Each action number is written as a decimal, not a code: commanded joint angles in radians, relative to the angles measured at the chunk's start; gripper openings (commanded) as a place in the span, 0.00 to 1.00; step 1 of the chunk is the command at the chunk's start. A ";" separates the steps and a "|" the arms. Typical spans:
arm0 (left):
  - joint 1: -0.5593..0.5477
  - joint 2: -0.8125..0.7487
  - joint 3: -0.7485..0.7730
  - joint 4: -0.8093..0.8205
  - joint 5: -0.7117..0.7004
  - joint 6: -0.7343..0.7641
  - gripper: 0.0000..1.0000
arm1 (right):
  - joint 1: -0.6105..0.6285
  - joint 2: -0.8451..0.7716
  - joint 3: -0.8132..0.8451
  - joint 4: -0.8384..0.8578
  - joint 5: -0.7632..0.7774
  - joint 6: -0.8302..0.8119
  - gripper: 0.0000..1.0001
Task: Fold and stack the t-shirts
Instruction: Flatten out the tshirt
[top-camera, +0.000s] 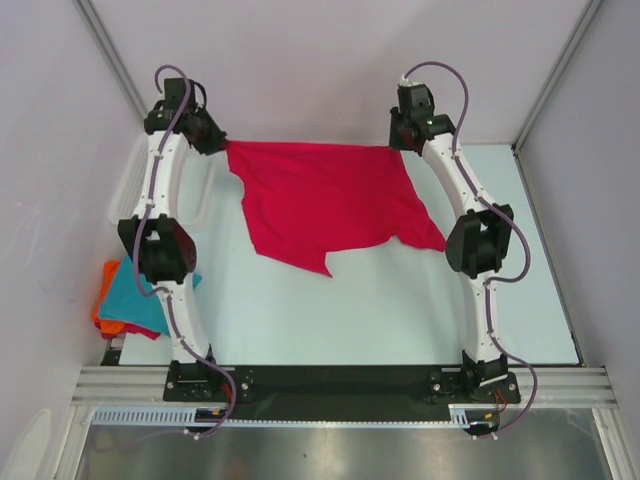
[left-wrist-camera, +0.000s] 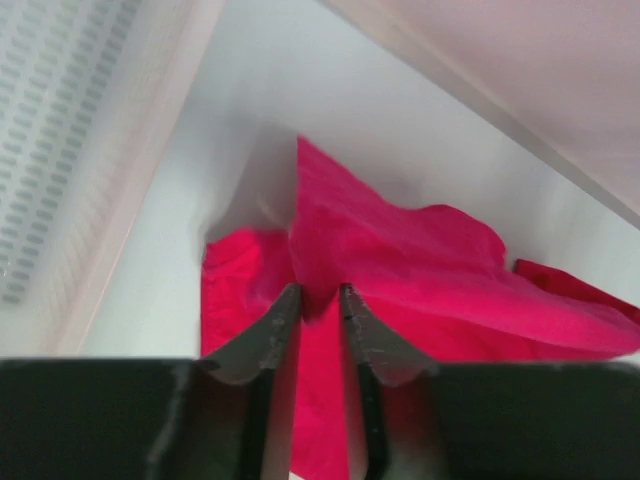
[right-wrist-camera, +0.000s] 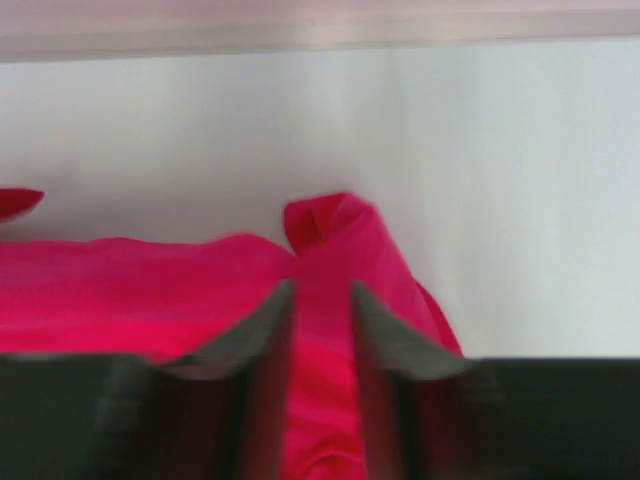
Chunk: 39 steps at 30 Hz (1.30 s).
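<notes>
Now, crimson-pink t-shirt (top-camera: 330, 205) lies spread on the desk (top-camera: 400, 310), far corners at both tools. The left tool (left-wrist-camera: 319, 290) stands narrowly parted around bunched cloth; gripped or not, cannot tell. The right tool (right-wrist-camera: 320, 288) stands spread, cloth between. Heaped near left: teal t-shirt (top-camera: 140, 295) over orange t-shirt (top-camera: 104, 312).

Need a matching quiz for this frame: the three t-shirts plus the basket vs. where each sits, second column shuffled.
1. crimson-pink t-shirt
2. teal t-shirt
3. orange t-shirt
4. white basket

A. near left, underneath, edge poking out
B. far left
C. spread out, far middle
D. near left, on top

Pairs: 1-C, 2-D, 3-A, 4-B
</notes>
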 joint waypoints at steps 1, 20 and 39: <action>0.020 0.006 -0.058 0.024 0.003 0.014 0.33 | -0.029 0.021 -0.067 -0.020 -0.001 -0.002 0.44; -0.226 -0.578 -1.076 0.379 0.010 0.028 0.54 | 0.023 -0.487 -0.886 0.247 -0.071 0.090 0.51; -0.381 -0.582 -1.441 0.722 0.079 -0.021 0.54 | 0.044 -0.617 -1.123 0.243 -0.024 0.124 0.50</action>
